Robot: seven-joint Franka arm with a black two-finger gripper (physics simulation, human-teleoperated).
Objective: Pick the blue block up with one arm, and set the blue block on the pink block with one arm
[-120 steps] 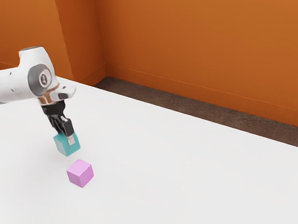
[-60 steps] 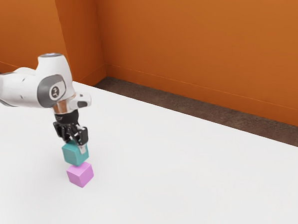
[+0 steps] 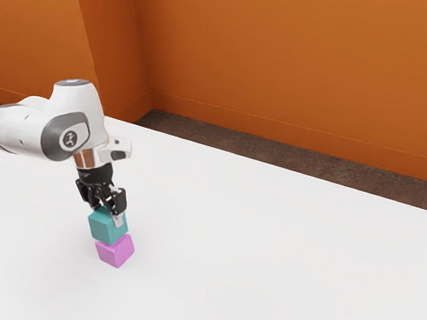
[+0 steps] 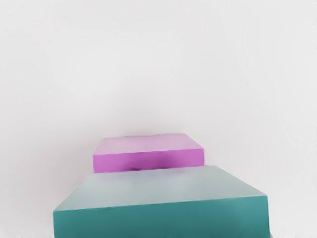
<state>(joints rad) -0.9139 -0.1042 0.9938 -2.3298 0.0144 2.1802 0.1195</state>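
Placement step in hand: my gripper [image 3: 105, 210] is clamped on the blue block [image 3: 102, 227], which sits on or just above the pink block [image 3: 115, 252]. Next move, by my judgement: confirm contact, release, then retract straight upward.

Bright, even light falls across the white table [image 3: 267, 227], which renders almost uniformly pale from near edge to far. The orange walls [image 3: 290, 64] glow warmly, though the narrow panel at the far-left corner sits darker than the broad wall to its right. The arm [image 3: 29, 125] catches the light on its upper shell and greys off underneath, suggesting overhead light. The blue block [image 3: 103, 226] and pink block [image 3: 115, 251] show lit tops and deeper-toned sides. In the wrist view, only a faint, soft-edged shade gathers on the table at the pink block's foot. A dark floor strip [image 3: 306, 161] runs below the far wall.
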